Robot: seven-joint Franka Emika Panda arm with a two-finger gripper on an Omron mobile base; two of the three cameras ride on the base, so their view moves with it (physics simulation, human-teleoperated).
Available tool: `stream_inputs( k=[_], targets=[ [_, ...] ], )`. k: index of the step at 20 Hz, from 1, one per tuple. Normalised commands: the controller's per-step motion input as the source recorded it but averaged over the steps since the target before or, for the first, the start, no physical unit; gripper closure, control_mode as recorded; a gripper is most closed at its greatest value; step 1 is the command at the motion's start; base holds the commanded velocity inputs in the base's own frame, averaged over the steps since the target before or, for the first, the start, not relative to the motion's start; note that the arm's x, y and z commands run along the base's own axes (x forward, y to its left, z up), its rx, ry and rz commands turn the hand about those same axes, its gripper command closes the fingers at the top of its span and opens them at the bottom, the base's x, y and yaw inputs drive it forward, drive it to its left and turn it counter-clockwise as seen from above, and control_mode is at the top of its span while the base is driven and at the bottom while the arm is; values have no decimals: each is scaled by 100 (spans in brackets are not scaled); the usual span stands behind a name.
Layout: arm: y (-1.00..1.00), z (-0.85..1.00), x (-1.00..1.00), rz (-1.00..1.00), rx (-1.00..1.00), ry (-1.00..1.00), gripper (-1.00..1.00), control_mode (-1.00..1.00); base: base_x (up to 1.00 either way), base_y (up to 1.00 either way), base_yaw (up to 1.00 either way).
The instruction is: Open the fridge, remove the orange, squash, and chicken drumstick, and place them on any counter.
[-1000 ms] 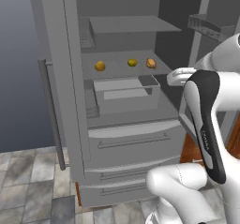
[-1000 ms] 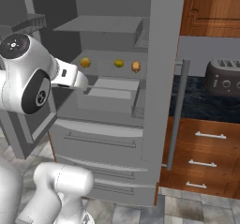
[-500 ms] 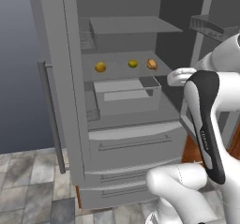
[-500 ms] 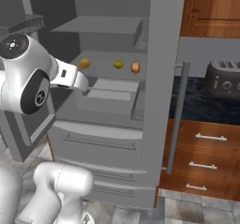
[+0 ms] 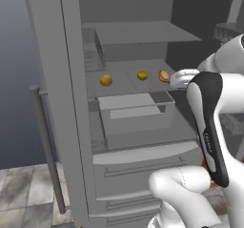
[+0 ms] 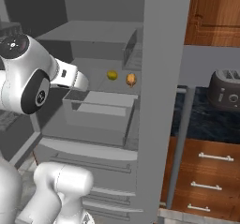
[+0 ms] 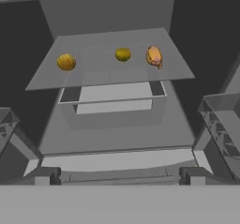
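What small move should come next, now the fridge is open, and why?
Probably ease the hand forward and down toward the drumstick, the item lying nearest the arm's side. The fridge doors stand open, and the drumstick, the yellow ball and the orange item all lie on the shelf, apart from each other. The gripper is open, empty and short of the shelf.

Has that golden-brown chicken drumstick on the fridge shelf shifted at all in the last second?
No. The chicken drumstick lies at the same spot on the shelf, right of the two round fruits, as before.
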Motion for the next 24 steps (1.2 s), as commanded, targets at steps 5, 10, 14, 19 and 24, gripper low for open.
stream_inputs(
  k=[5, 10, 14, 19, 24],
  targets=[
    [0, 0, 0, 0, 0, 0, -100, 100, 67, 0, 0],
    [0, 0, 0, 0, 0, 0, -100, 100, 64, 0, 0],
    [0, 0, 0, 0, 0, 0, -100, 100, 55, 0, 0],
    [0, -3, 0, 0, 0, 0, -100, -100, 11, 0, 0],
    [0, -12, 16, 0, 0, 4, -100, -100, 0, 0, 0]
  ],
)
